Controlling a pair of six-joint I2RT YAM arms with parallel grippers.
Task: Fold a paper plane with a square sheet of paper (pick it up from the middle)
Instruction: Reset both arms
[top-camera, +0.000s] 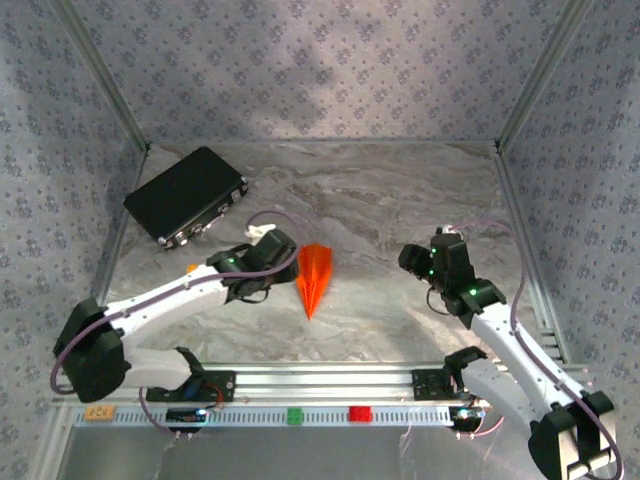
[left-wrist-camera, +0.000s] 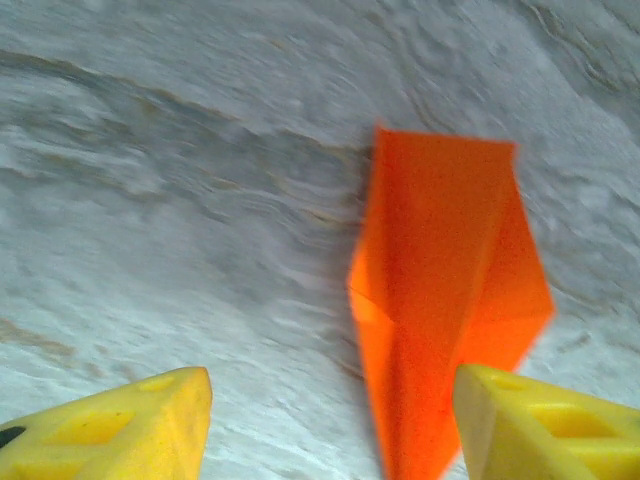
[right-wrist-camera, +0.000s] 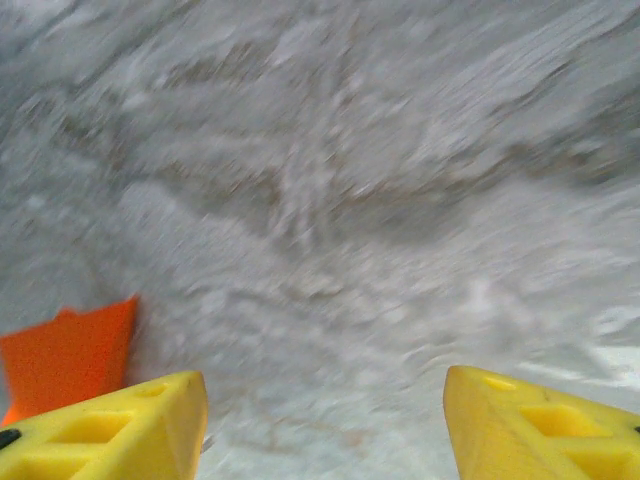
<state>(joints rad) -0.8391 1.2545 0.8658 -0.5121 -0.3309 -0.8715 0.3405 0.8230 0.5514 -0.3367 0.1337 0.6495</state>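
Lying flat on the marbled table (top-camera: 400, 190), the orange paper plane (top-camera: 314, 278) sat to the right of the black case (top-camera: 185, 195) and nearer the arms than it, well apart from it. Its blunt tail faced the back wall and its point faced the near rail (top-camera: 330, 380).

The left gripper (top-camera: 283, 260) hung between the black case and the plane, just beside the plane's left edge. From the left wrist camera its yellow fingers (left-wrist-camera: 130, 430) stood wide apart, with the left gripper (left-wrist-camera: 330, 405) open and holding nothing. The paper plane (left-wrist-camera: 440, 280) lay on the table beyond them, its centre crease plain to see. Its narrow end ran down close beside the right-hand finger; whether paper and finger touched could not be told.

The right gripper (top-camera: 412, 260) hovered on the far side of the plane from the black case, with bare marble between it and the paper. The right wrist picture was blurred. Even so, the right gripper (right-wrist-camera: 325, 405) showed its yellow fingers (right-wrist-camera: 540, 425) spread wide over bare table, and a corner of the paper plane (right-wrist-camera: 65, 355) lay behind the left-hand finger.

Much nearer the arms than the black case, a small red block (top-camera: 359, 413) and a small green block (top-camera: 295, 415) sat on the ruled strip at the table's front edge.
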